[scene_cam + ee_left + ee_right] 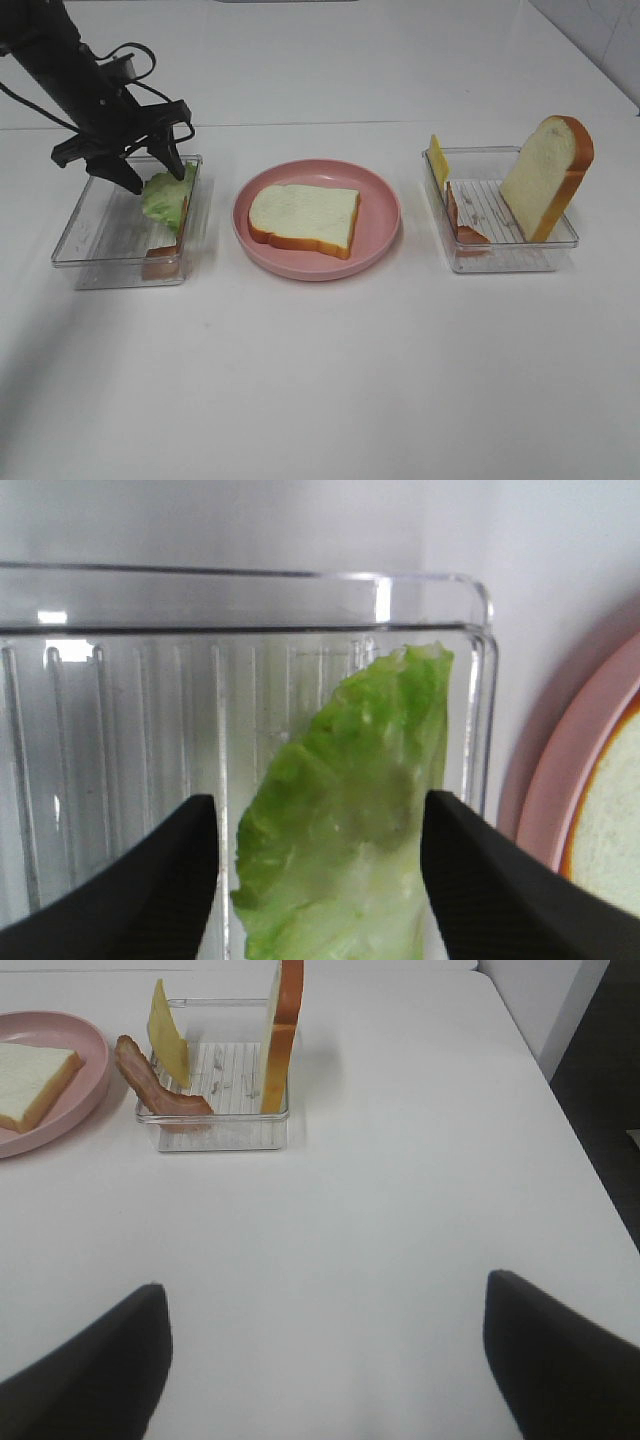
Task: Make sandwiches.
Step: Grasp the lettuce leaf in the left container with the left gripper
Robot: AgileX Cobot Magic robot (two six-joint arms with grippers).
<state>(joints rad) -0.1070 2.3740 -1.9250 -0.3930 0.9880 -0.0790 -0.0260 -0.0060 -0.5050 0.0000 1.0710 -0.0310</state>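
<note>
A bread slice (303, 218) lies flat on the pink plate (380, 215). A green lettuce leaf (165, 205) leans in the left clear tray (100, 240). My left gripper (155, 180) reaches down into that tray. In the left wrist view its fingers (150, 880) stand on either side of the lettuce leaf (340, 810), open, with a thin gap on one side. The right tray (500, 262) holds an upright bread slice (545, 175), a yellow cheese slice (438, 160) and bacon (465, 220). My right gripper (325, 1360) hangs open over bare table, with nothing between its fingers.
A reddish-brown piece (160, 255) lies under the lettuce at the left tray's near end. In the right wrist view the right tray (220, 1130) and the plate's rim (60, 1100) lie well ahead of the gripper, and the table edge (590, 1160) runs along one side.
</note>
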